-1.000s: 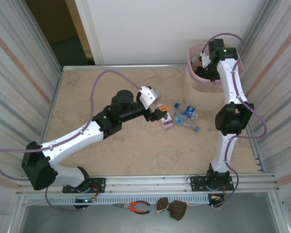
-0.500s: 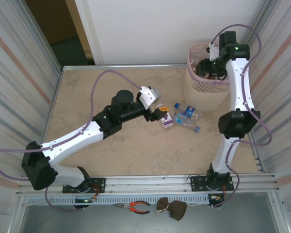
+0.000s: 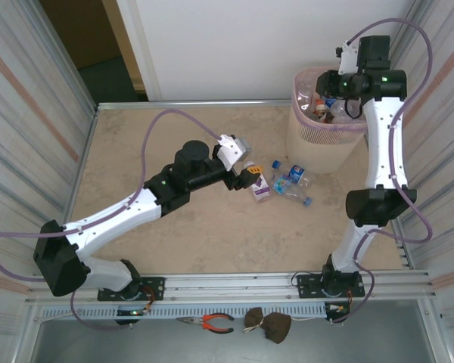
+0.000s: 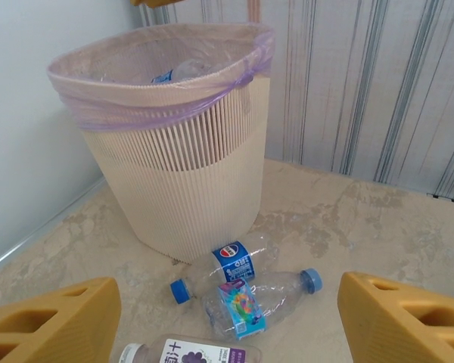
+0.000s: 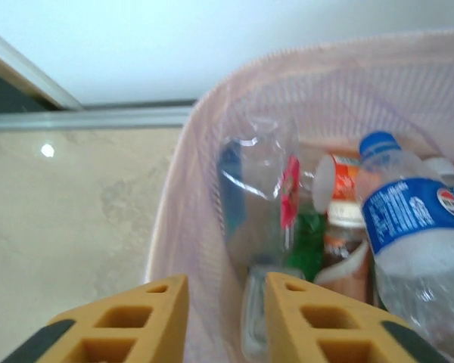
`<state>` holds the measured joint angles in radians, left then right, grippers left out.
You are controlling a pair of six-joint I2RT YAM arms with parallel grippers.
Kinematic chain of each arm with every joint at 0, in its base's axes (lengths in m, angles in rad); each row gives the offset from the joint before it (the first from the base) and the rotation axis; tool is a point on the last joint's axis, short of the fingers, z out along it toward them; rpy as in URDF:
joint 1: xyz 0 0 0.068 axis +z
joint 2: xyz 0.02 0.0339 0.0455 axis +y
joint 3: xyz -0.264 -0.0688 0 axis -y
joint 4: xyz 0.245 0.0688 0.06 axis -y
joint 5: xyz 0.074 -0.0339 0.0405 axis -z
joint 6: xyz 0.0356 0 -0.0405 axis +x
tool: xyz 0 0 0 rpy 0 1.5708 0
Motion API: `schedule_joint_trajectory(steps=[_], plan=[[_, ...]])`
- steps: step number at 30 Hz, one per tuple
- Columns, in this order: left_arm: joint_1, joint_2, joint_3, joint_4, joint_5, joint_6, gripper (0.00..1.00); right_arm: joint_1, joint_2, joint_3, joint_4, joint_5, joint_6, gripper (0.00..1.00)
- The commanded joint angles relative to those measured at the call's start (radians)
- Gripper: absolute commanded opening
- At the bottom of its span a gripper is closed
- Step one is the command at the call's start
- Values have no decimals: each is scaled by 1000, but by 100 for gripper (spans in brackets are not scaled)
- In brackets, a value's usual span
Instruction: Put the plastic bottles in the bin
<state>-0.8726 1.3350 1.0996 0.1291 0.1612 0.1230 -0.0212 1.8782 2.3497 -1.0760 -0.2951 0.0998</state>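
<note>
Centre-left in the top view, the left gripper (image 3: 246, 172) hangs with jaws spread, empty, beside three bottles (image 3: 287, 184) lying flat mid-frame, two with long axes roughly left-right. Upper right, the right gripper (image 3: 327, 85) has risen over the bin (image 3: 303, 136), fingers nearly together and empty: judging by that, its bottle has dropped among the bottles inside

A pale pink, vertically slotted bin (image 4: 183, 185) is being lined by a thin pink-purple bag (image 4: 159, 83). Three clear bottles are being seen on the mottled beige table (image 3: 136, 151): one with a blue cap and a red, white and blue round logo (image 4: 225, 265), one with a blue cap and a multicoloured label (image 4: 259, 300), and one with a white cap and a purple grape label (image 4: 189, 352). Inside the bin, a blue-capped, blue-labelled bottle (image 5: 408, 234) is being shown. Orange-yellow fingers (image 5: 117, 321) are being shown on the right gripper.
</note>
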Motion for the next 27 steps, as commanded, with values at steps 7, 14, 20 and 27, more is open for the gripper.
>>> schedule_joint_trajectory(steps=[7,14,20,27], plan=[[-2,67,96,-117,-61,-140,75,-4,166,32,188,-154,95,22],[-2,129,131,-168,-86,-254,74,5,281,32,173,-139,94,21],[6,210,179,-261,-151,-377,73,8,322,28,96,-66,76,20],[14,334,262,-379,-212,-494,75,1,227,27,129,-94,86,22]])
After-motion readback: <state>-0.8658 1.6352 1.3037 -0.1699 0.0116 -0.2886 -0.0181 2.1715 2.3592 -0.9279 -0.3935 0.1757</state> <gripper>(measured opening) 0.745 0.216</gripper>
